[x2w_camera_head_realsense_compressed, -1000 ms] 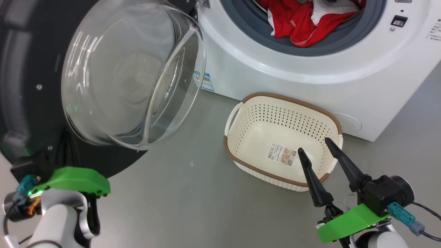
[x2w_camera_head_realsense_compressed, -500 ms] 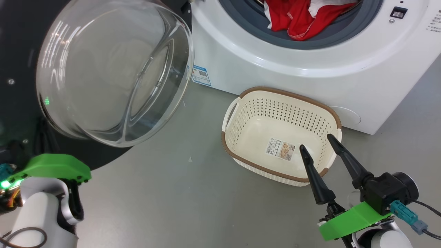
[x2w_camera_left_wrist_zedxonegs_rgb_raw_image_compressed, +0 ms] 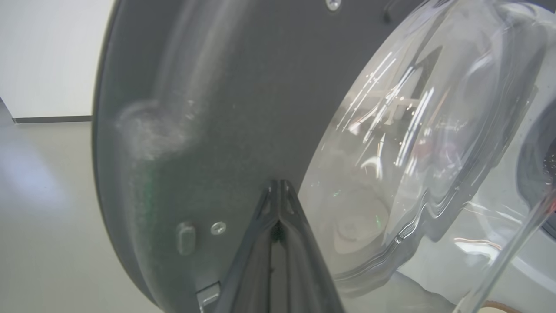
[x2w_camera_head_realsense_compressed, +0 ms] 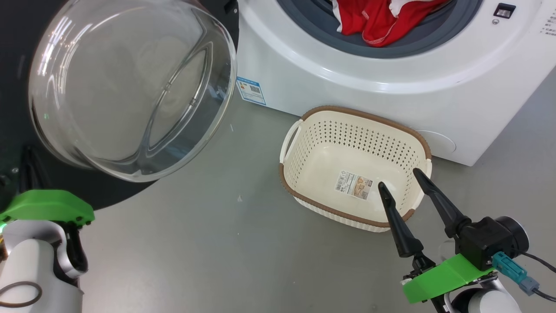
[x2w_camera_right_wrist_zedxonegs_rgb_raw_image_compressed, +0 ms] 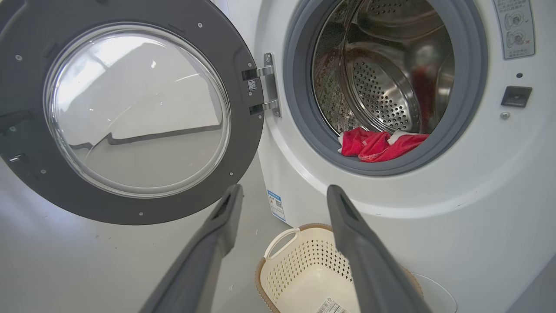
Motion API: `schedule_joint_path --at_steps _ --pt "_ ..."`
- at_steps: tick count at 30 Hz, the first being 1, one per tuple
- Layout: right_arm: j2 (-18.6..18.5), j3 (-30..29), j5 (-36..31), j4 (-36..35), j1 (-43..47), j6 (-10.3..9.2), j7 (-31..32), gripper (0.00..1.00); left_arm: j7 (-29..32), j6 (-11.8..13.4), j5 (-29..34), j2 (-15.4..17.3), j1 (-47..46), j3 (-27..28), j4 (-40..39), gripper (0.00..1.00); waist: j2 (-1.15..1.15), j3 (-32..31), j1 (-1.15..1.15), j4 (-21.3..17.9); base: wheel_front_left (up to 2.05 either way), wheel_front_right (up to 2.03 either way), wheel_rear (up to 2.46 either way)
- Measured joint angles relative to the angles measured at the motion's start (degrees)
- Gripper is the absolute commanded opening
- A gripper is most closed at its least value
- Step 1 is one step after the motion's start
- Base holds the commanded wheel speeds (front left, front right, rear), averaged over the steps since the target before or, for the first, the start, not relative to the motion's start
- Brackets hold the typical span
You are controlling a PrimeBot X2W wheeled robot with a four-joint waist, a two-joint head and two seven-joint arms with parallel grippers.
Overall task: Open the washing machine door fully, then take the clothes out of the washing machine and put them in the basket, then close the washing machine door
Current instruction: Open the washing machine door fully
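The washing machine (x2w_camera_head_realsense_compressed: pixel 347 82) stands open, and its round black door (x2w_camera_head_realsense_compressed: pixel 130 87) with the bulging glass bowl is swung out to the left. Red clothes (x2w_camera_head_realsense_compressed: pixel 373 21) lie at the front of the steel drum, also seen in the right wrist view as clothes (x2w_camera_right_wrist_zedxonegs_rgb_raw_image_compressed: pixel 378 145). The cream basket (x2w_camera_head_realsense_compressed: pixel 356 117) sits on the floor before the machine with only a sticker inside. My right gripper (x2w_camera_head_realsense_compressed: pixel 398 178) hangs open over the basket's near right corner. My left gripper (x2w_camera_left_wrist_zedxonegs_rgb_raw_image_compressed: pixel 278 184) is shut with nothing in it, its tips close to the door's dark inner face (x2w_camera_left_wrist_zedxonegs_rgb_raw_image_compressed: pixel 208 108) beside the glass.
Grey floor (x2w_camera_head_realsense_compressed: pixel 217 243) lies bare between the door and the basket. The door hinge (x2w_camera_right_wrist_zedxonegs_rgb_raw_image_compressed: pixel 265 89) is on the opening's left side. A blue label (x2w_camera_head_realsense_compressed: pixel 250 90) is on the machine's lower front. A white wall with dark skirting (x2w_camera_left_wrist_zedxonegs_rgb_raw_image_compressed: pixel 43 65) stands beyond the door.
The door has swung further out to the left, and my left arm has moved left with it. The head view shifted slightly. The right gripper stays open over the basket.
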Motion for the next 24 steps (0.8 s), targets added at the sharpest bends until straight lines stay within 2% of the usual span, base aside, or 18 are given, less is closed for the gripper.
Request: schedule_joint_path --at_steps 10,11,14,15,16,17,24 --pt "0.0 0.0 0.0 0.1 0.0 0.0 0.0 1.0 -0.1 -0.8 3.5 -1.4 0.1 2.4 -1.8 0.0 0.0 -0.3 0.0 -0.4 0.0 0.0 0.0" --pt "0.0 -0.1 0.1 0.2 0.0 0.0 -0.1 1.0 -0.1 -0.8 3.8 -1.6 0.2 2.6 -2.6 0.07 0.0 -0.4 0.0 -0.4 0.0 0.0 0.0" --pt "0.0 -0.1 0.3 0.7 0.0 0.0 -0.7 1.0 -0.1 -0.8 4.9 -2.0 0.8 3.0 -5.1 0.68 0.0 -0.9 0.0 -0.4 0.0 0.0 0.0" --pt "0.0 -0.1 0.5 0.9 0.0 0.0 -0.8 1.0 -0.1 -0.8 5.4 -2.1 1.3 3.2 -6.1 0.84 0.0 -1.1 0.0 -0.4 0.0 0.0 0.0" --pt "0.0 -0.1 0.7 1.1 0.0 0.0 -1.0 1.0 -0.1 -0.8 6.0 -2.3 1.9 3.3 -7.3 0.95 0.0 -1.3 0.0 -0.5 0.0 0.0 0.0" --pt "0.0 -0.1 1.0 1.5 0.0 0.0 -1.5 1.0 -0.1 -0.8 6.7 -2.6 3.3 3.4 -9.7 1.0 0.0 -1.7 0.0 -0.6 0.0 0.0 0.0" --pt "0.0 -0.8 2.6 3.1 0.0 0.0 -3.7 1.0 -0.1 -1.2 7.9 -3.6 7.6 2.0 -20.9 1.0 0.0 -3.0 0.0 -1.6 0.0 0.0 0.0"
